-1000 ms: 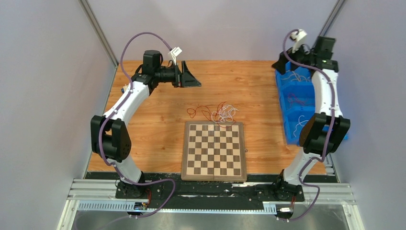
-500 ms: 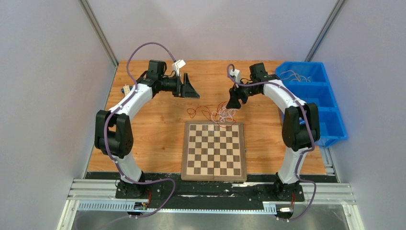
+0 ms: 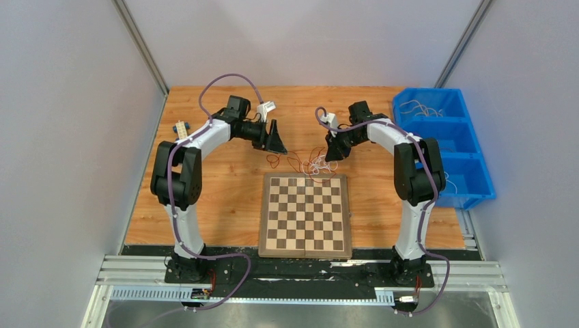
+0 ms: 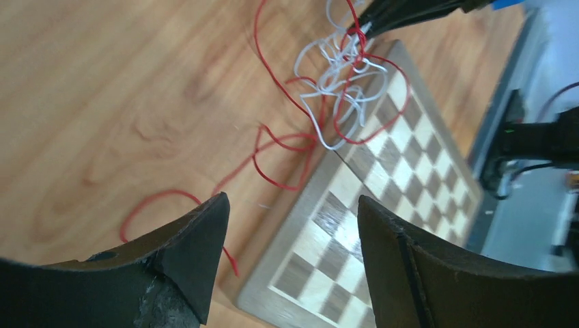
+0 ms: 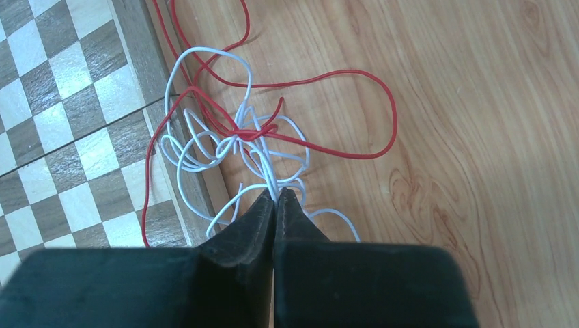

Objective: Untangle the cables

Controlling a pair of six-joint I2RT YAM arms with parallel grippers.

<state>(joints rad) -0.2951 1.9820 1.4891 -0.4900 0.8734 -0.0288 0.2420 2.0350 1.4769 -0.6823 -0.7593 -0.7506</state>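
Observation:
The cables [image 3: 313, 162] are a small tangle of thin red and white wires on the wooden table, lying just beyond the chessboard's far edge. In the right wrist view the knot of the cables [image 5: 249, 133] lies right in front of my right gripper [image 5: 276, 195], which is shut on a white strand at the tangle's edge. From above, the right gripper [image 3: 332, 155] sits at the tangle's right side. My left gripper [image 3: 278, 144] hovers to the left of the tangle, open and holding nothing. In its own view the left gripper [image 4: 290, 205] frames a loose red strand, with the cables [image 4: 345, 68] farther ahead.
A chessboard [image 3: 305, 215] lies in the middle of the table, and some wire loops rest over its far edge [image 5: 198, 184]. A blue three-compartment bin [image 3: 479, 180] with more thin wires in it stands at the right edge. Grey walls enclose the table.
My right arm swung from the blue bin to the tangle and closed on a white strand. My left arm moved down toward the tangle, its jaws narrowing a little.

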